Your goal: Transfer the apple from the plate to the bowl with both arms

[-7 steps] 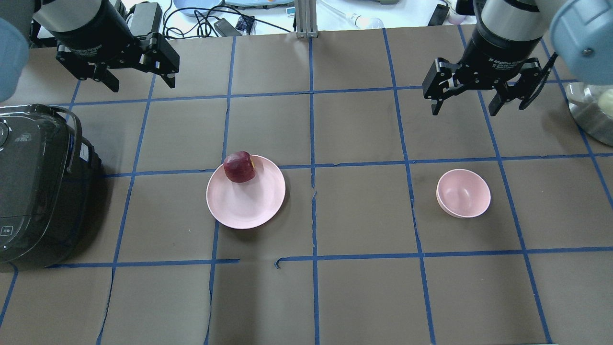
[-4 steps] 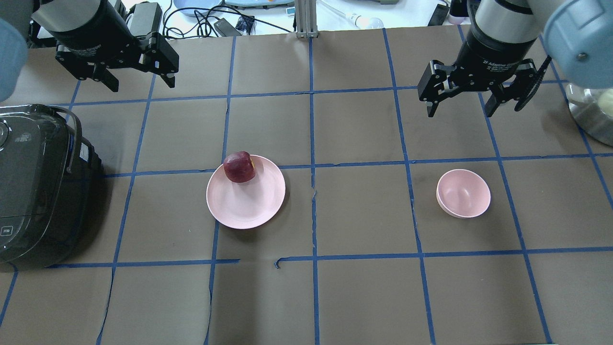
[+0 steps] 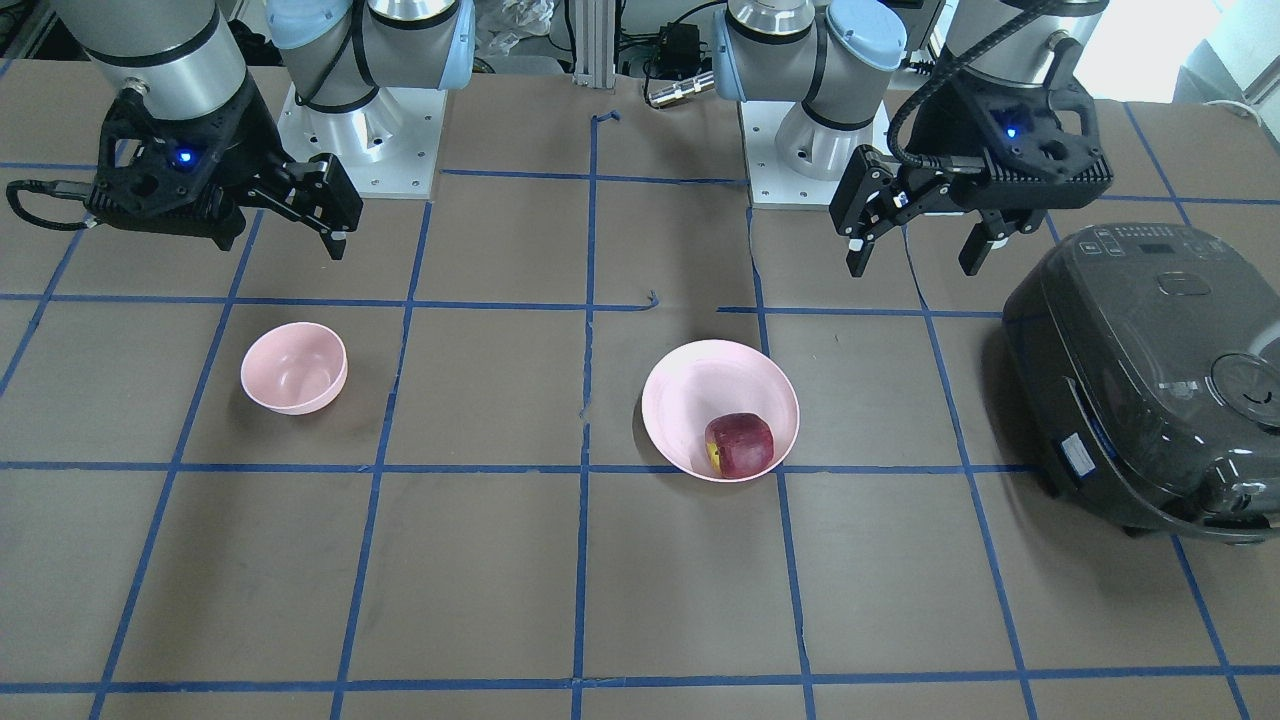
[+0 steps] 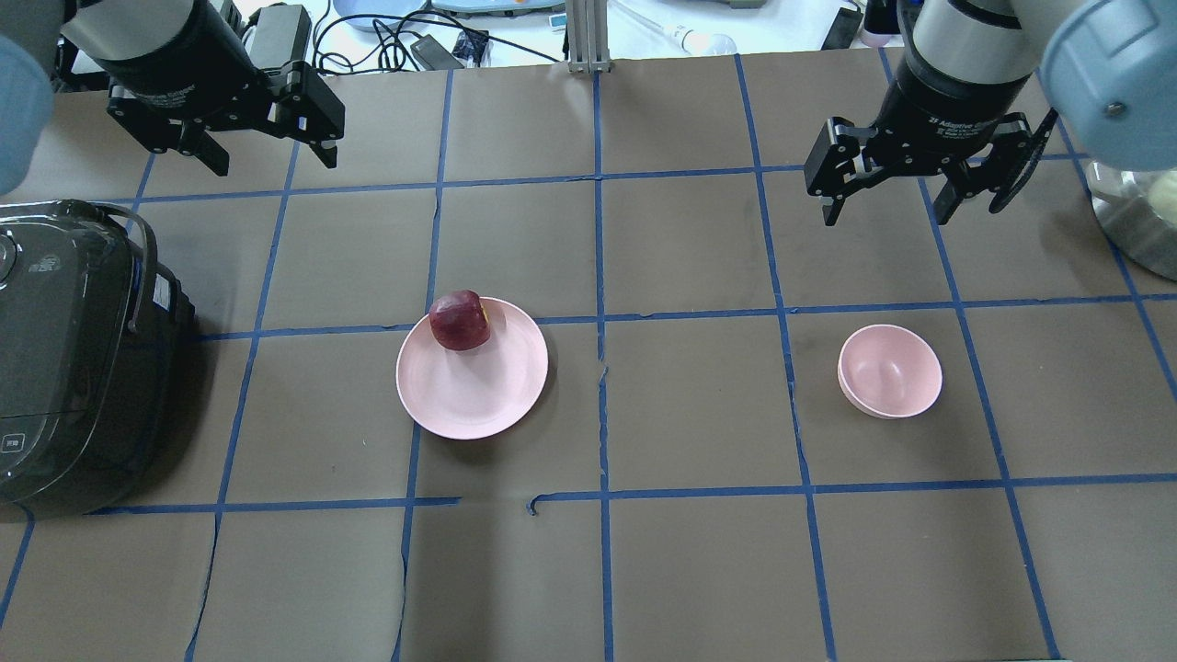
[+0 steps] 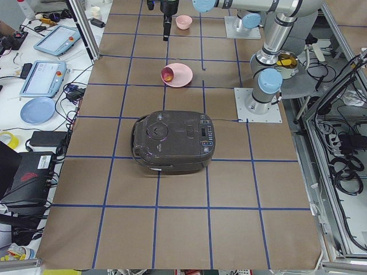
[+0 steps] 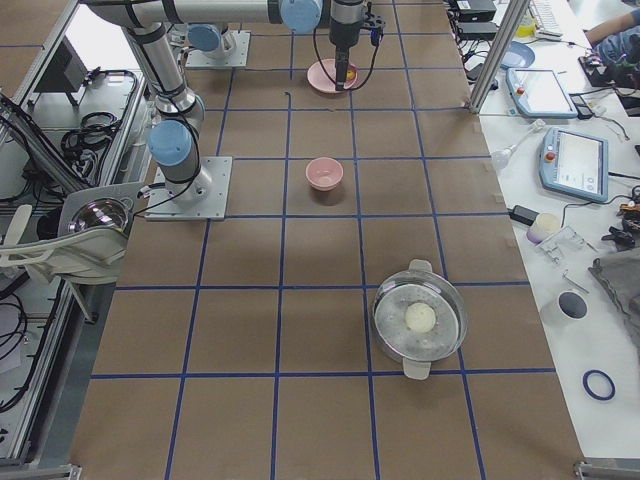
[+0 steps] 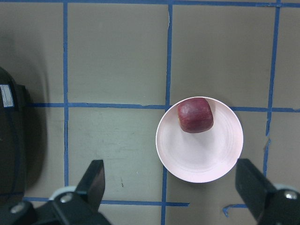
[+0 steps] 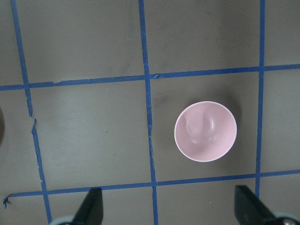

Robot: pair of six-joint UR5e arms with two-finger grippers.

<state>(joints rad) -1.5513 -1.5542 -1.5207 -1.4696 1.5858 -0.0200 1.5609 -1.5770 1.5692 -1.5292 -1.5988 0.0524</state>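
The dark red apple point(image 4: 459, 320) sits at the far edge of the pale pink plate point(image 4: 474, 391), left of centre. The small pink bowl point(image 4: 890, 370) stands empty on the right. My left gripper point(image 4: 274, 165) is open and empty, high above the table, far-left of the plate. Its wrist view looks down on the apple point(image 7: 195, 115) and the plate point(image 7: 201, 159). My right gripper point(image 4: 890, 213) is open and empty, high beyond the bowl, which shows in its wrist view point(image 8: 205, 131).
A black rice cooker point(image 4: 74, 359) stands at the left edge of the table. A steel pot point(image 4: 1140, 221) holding a pale round thing stands at the far right. Blue tape lines grid the brown table cover.
My right gripper has not moved. My left gripper, the apple, the plate and the bowl have not moved.
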